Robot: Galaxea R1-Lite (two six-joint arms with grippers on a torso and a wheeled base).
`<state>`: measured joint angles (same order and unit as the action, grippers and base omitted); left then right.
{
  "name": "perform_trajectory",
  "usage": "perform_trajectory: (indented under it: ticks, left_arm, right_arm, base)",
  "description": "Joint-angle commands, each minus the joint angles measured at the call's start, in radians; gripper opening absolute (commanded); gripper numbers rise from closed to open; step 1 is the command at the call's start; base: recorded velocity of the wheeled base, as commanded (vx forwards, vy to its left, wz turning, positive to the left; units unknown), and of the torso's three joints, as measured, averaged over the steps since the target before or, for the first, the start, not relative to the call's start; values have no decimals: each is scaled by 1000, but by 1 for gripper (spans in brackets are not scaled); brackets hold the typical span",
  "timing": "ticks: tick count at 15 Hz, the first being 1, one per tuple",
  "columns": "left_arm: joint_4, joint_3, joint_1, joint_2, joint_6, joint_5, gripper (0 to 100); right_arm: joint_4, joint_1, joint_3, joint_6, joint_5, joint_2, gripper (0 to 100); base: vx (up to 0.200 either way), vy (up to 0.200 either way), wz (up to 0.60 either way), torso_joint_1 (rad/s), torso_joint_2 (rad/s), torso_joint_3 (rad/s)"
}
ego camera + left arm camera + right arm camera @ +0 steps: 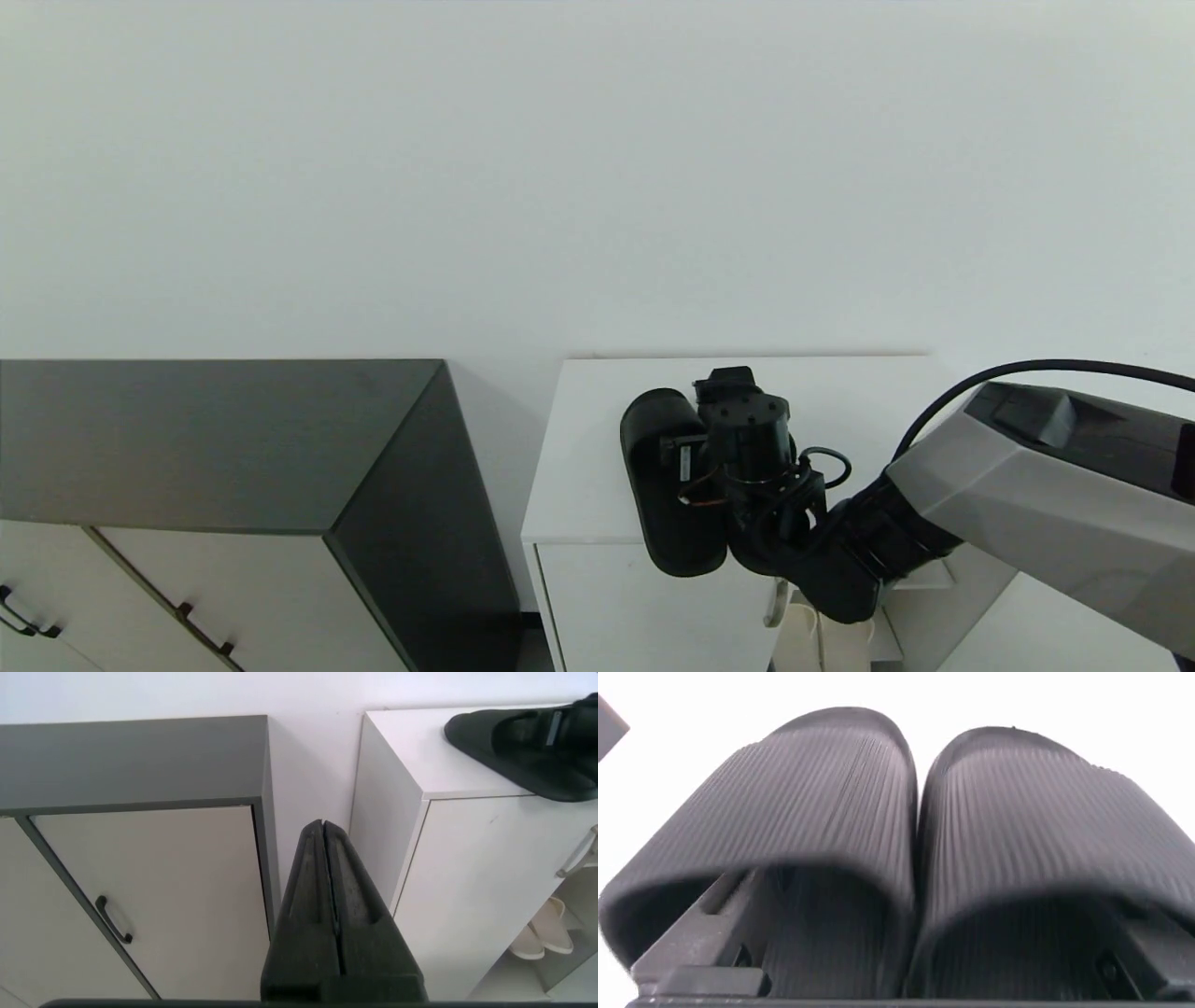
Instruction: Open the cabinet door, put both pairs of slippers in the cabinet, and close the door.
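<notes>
Right pincer [924,952] spread wide, one finger [701,943] inside the mouth of each black slipper [831,812]. The pair lay side by side at the front edge of the white cabinet's top [588,448], long axes running front to back. Left pincer [322,905] was pressed together, empty and well apart. Pale slippers [547,929] already sat low inside the cabinet.

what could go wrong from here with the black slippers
The black slippers overhang the front edge of the white cabinet, so a nudge from the right pincer could tip them off. Its fingers sit spread, one inside each slipper; closing may grip unevenly and drop one.
</notes>
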<state>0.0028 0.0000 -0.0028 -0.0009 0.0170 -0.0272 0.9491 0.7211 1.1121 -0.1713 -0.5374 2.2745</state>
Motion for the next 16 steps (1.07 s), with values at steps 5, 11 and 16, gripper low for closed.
perform_trajectory:
  ticks: [5, 11, 16]
  left_arm:
    - [0, 0, 0, 1, 0, 0, 0]
    - [0, 0, 0, 1, 0, 0, 0]
    - [0, 0, 0, 1, 0, 0, 0]
  right_arm:
    - [-16, -5, 63, 15, 1, 40, 100]
    - [-15, -5, 54, 15, 1, 22, 0]
    - [-18, 38, -126, 18, 1, -181, 0]
  base:
    - [0, 0, 0, 0, 0, 0]
    - [0, 0, 0, 0, 0, 0]
    - [0, 0, 0, 0, 0, 0]
